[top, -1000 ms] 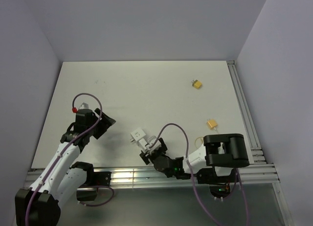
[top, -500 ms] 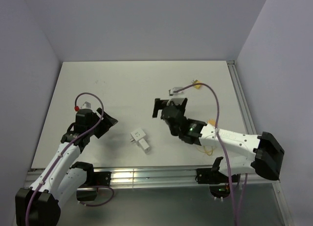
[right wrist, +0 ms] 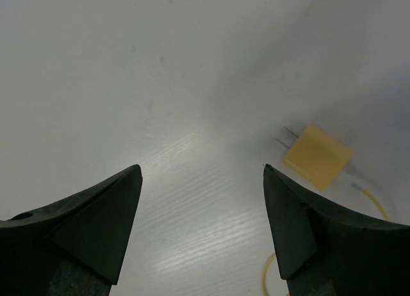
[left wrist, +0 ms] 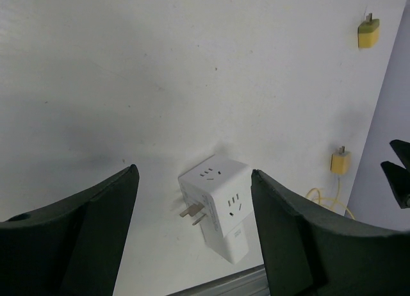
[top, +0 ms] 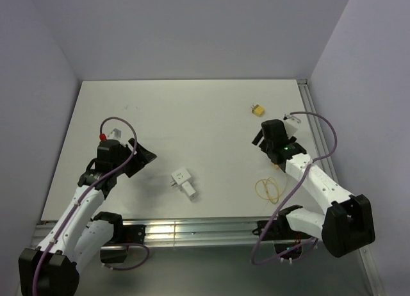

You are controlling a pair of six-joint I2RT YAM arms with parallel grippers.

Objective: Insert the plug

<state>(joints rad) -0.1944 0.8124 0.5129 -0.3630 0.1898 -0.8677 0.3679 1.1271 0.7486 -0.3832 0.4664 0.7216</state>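
So the plug (top: 257, 109) is just lying on the table (top: 160, 116), far side toward the right, nothing touching it. It's a small yellow block with a darker end. From the left wrist camera it sits way off in the top corner with a thin pin sticking out.

The right gripper (top: 264, 137) is hanging over the table a little nearer than the plug, fingers spread wide with nothing between them. Its wrist camera isn't even looking at the plug. It's looking at the other yellow connector (right wrist: 317, 156), the one with two prongs and a thin yellow wire (top: 268, 188) looping off it, just beside the right finger.

The left gripper (top: 141, 156) is over on the left side, also spread open and holding nothing. The white adapter block (left wrist: 218, 203) lies on the table past its fingers, on its side, with socket holes on two faces and two metal prongs poking out. There's some faint print on its lower part, but it's too small to read.
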